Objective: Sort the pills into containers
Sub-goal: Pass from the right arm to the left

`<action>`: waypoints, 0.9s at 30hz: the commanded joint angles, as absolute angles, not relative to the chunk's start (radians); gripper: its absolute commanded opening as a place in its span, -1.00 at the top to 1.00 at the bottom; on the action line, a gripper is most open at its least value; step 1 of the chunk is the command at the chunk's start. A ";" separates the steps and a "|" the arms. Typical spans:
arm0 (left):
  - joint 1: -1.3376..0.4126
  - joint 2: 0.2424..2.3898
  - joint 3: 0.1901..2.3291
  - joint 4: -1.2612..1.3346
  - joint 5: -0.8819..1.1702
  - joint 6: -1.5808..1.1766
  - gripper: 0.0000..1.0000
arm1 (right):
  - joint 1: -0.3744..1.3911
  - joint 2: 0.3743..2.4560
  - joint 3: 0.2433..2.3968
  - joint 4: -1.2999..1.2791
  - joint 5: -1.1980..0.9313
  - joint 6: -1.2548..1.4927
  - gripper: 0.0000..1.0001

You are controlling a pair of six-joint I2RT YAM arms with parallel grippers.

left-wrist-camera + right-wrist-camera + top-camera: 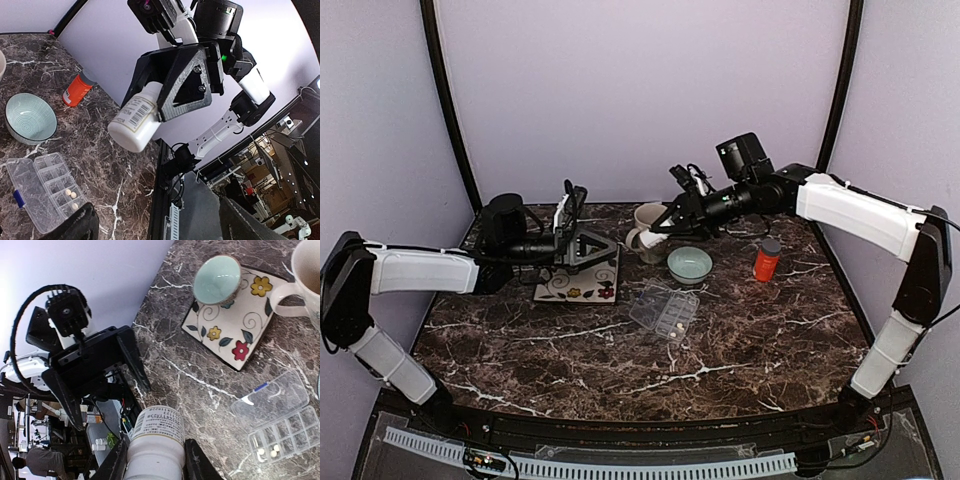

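Top external view: the clear pill box [665,310] lies open near the middle of the marble surface [520,370]. The near half of the surface, down to its near edge, is open room. Things crowd toward the far edge: a flowered tile [582,288] left of centre, a mug [648,248], and a green bowl [690,265]. An orange bottle [766,260] stands toward the right edge.

The left fingers [132,360] stand spread wide above the tile, gripping nothing. The right fingers [185,85] are clamped on a white bottle [135,120], held tilted in the air near the mug.

A few pills [70,193] sit in compartments at one end of the pill box; from above they show only as small white dots. A second bowl [217,279] on the tile is hidden from above under the left arm. The white bottle's lower part is cut off in the right wrist view, and I cannot tell whether it is capped.
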State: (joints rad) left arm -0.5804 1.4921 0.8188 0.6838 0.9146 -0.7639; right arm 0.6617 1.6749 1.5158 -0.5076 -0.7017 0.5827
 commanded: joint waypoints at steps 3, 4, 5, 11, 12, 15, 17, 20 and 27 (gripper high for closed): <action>-0.572 1.522 0.863 0.839 0.966 -0.855 -0.70 | 0.701 1.663 1.573 -0.369 -0.798 0.659 0.94; -0.571 1.527 0.866 0.844 0.964 -0.859 -0.70 | 0.707 1.667 1.580 -0.368 -0.799 0.660 0.95; -0.571 1.530 0.867 0.846 0.962 -0.859 -0.70 | 0.712 1.672 1.588 -0.371 -0.799 0.660 0.95; -0.570 1.552 0.883 0.888 0.953 -0.887 -0.62 | 0.730 1.690 1.606 -0.359 -0.808 0.673 0.95; -0.571 1.558 0.885 0.901 0.952 -0.896 -0.62 | 0.732 1.692 1.606 -0.357 -0.808 0.674 0.95; -0.571 1.575 0.889 0.958 0.950 -0.931 -0.57 | 0.735 1.699 1.605 -0.349 -0.808 0.681 0.95; -0.571 1.585 0.888 1.005 0.946 -0.962 -0.54 | 0.736 1.702 1.602 -0.341 -0.808 0.685 0.95; -0.570 1.601 0.886 1.071 0.940 -1.007 -0.49 | 0.738 1.706 1.599 -0.327 -0.809 0.693 0.96; -0.570 1.603 0.865 1.145 0.920 -1.056 -0.41 | 0.741 1.707 1.578 -0.281 -0.815 0.716 0.97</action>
State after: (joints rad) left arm -0.5777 1.6081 0.8635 1.0428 0.9295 -1.0161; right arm 0.7269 1.7008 1.5791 -0.3565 -0.7929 0.6960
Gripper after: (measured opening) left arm 0.708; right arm 0.314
